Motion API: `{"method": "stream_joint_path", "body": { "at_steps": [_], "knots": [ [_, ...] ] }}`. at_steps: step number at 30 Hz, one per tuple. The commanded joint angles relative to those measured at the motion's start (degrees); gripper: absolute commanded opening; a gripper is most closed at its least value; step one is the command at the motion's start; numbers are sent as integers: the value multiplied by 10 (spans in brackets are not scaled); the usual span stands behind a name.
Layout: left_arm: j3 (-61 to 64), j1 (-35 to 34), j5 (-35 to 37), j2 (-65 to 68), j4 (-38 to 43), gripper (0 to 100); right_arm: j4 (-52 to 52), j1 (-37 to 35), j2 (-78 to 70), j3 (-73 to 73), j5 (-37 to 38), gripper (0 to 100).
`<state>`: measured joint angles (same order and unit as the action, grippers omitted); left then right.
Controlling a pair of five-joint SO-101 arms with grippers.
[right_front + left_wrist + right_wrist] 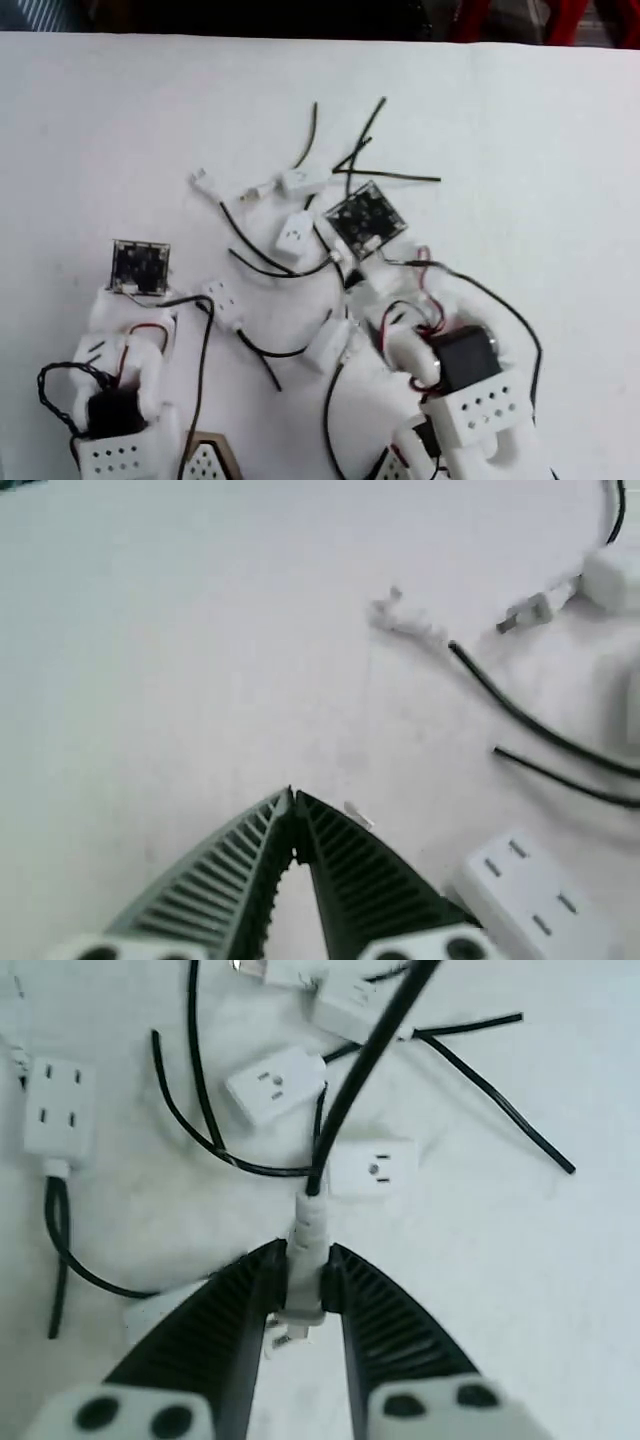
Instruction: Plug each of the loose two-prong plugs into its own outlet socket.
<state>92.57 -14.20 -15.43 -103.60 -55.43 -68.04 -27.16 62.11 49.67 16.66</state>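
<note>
**A:** Right wrist view is showing the right gripper [305, 1252] clamping its fingers on a white plug [308, 1222], with the black cable [370, 1055] running away from it across the table [560, 1290]. So I'm reading this as the carrying step: one plug is being held and none is sitting in a socket yet.

**B:** Agreed. A single socket [372, 1168] is lying just beyond the plug's cable end, face up. That's looking like the nearest target.

**A:** I'm not making out which way the prongs are pointing, though. They're needing to face the slots and line up with them before any push.

**B:** And the socket is lying loose, so it's likely sliding under pressure. What is the other arm doing?

**A:** The left gripper [294, 798] is hanging over bare table with its fingers together, gripping nothing. A socket block [530, 900] is sitting just beside it, and two loose plugs [525, 610] are waiting farther off.

**B:** Then bracing a socket is looking like its job.
</note>
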Motion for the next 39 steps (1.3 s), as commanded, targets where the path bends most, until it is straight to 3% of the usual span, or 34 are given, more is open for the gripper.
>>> {"method": "stream_joint_path", "body": {
  "at_steps": [1, 9, 21, 30, 33, 36, 39],
  "knots": [
    [-79, 42, 47, -7, 50, 24, 67, -65, -2, 10, -55, 18],
    [-88, 97, 55, -6, 138, 24, 226, -154, -2, 72, -150, 18],
    [-120, 187, 56, -4, 164, 24, 230, -247, -1, 82, -174, 17],
    [-206, 348, 51, -4, 28, 152, 228, -249, -1, 91, -171, 17],
    [-210, 383, 5, -4, 0, 139, 215, -247, -1, 91, -171, 17],
    [-215, 398, -11, -5, -19, 124, 204, -247, -1, 91, -171, 17],
    [-234, 365, 11, -4, -16, 120, 196, -235, -1, 91, -171, 17]
  ]
}}
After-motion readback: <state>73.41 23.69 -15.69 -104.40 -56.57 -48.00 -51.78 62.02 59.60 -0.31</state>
